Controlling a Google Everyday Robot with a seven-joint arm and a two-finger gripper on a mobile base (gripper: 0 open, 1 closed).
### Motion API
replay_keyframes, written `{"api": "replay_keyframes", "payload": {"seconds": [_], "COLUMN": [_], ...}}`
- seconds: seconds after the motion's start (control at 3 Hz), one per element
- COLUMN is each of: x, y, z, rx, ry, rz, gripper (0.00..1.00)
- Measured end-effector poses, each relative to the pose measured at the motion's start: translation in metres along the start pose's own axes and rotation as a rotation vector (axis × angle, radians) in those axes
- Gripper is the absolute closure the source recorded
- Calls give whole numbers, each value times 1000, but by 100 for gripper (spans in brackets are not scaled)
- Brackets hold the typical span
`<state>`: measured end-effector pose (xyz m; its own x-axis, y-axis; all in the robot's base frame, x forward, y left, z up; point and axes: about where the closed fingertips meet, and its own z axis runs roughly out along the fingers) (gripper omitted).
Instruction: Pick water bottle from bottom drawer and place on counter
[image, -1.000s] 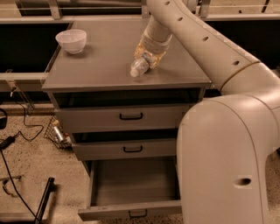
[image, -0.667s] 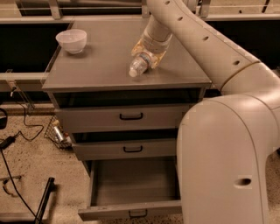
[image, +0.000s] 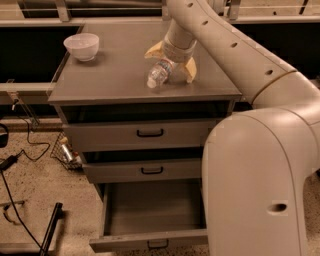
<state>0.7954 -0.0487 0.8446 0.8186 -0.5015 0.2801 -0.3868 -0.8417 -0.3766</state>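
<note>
Far down and to the left of the hand, a speckled beige floor (image: 30, 190) carries loose black cables (image: 20, 150). A small wire basket (image: 65, 150) sits on it against the side of the cabinet. Well to the hand's left, a small round white bowl (image: 81, 46) stands near the back corner of the broad matte grey table (image: 110, 75).

The small clear crinkled plastic water bottle (image: 160, 74) lies on its side on the table just under the hand. Its white cap points forward and to the left, towards the table's front edge. The robot's two-finger hand (image: 169, 67) hangs low over the table with its yellowish fingers (image: 190, 71) spread wide. One finger is behind and left of the bottle and the other to its right, with a visible gap on the right.

Below the hand, the two shallow grey drawers (image: 150, 134) are closed. The deep grey metal bottom drawer (image: 145, 241) is pulled out, its inside bare. To the right, the cream jointed arm (image: 235, 45) curves back to the bulky cream robot body (image: 260, 185). Dark shelving runs behind the table.
</note>
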Motion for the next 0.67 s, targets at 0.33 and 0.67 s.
{"api": "replay_keyframes", "payload": {"seconds": [0.33, 0.67], "x": [0, 0], "y": [0, 0], "z": [0, 0], "rx": [0, 0], "ry": [0, 0], "rz": [0, 0], "gripper": [0, 0]}}
